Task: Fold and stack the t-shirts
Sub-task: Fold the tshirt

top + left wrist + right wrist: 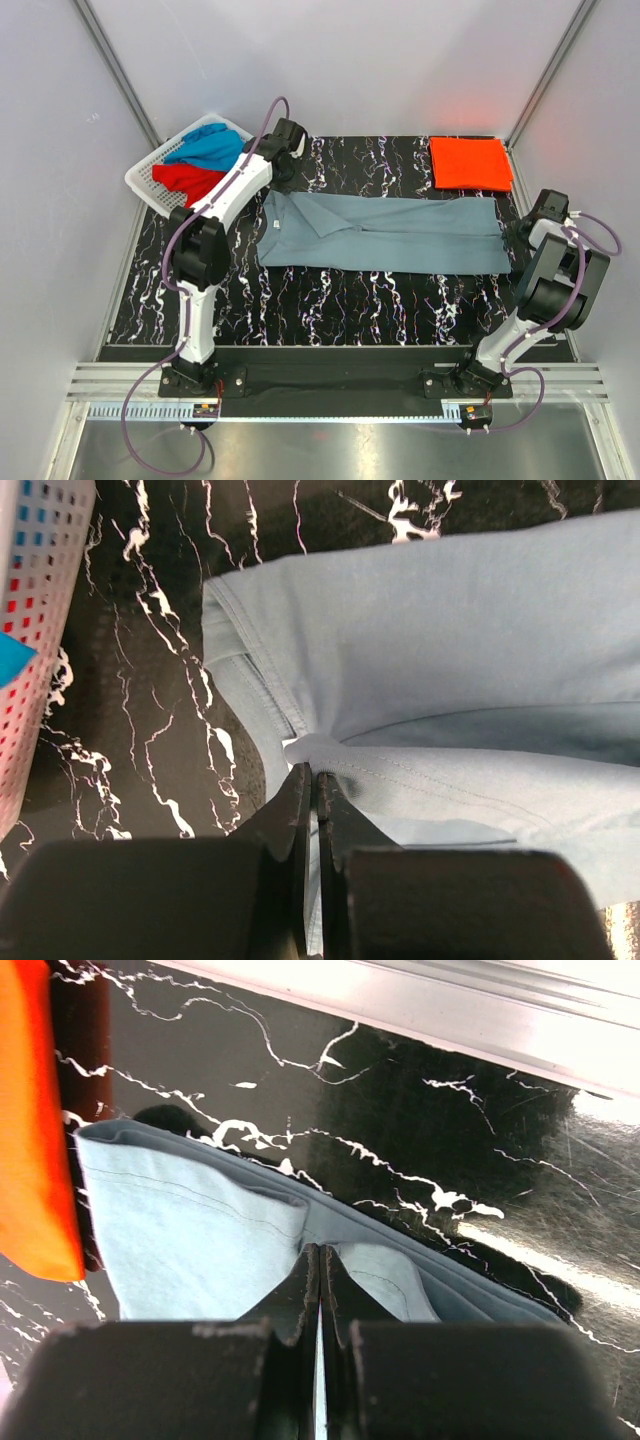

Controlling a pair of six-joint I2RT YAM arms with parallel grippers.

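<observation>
Left gripper (312, 780) pinches the collar end, right gripper (320, 1255) the hem end, of the dull grey-blue cloth t-shirt (400, 235), stretched flat across black marbled table (350, 300). Mid-fold; next I likely let go of it.

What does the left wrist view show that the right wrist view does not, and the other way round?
Only the left wrist view: the white basket at its left edge, and the left gripper. Only the right wrist view: the orange-red t-shirt, a metal rail, and the right gripper. Both: the grey-blue t-shirt on the black marbled table, pinched by shut jaws.
</observation>
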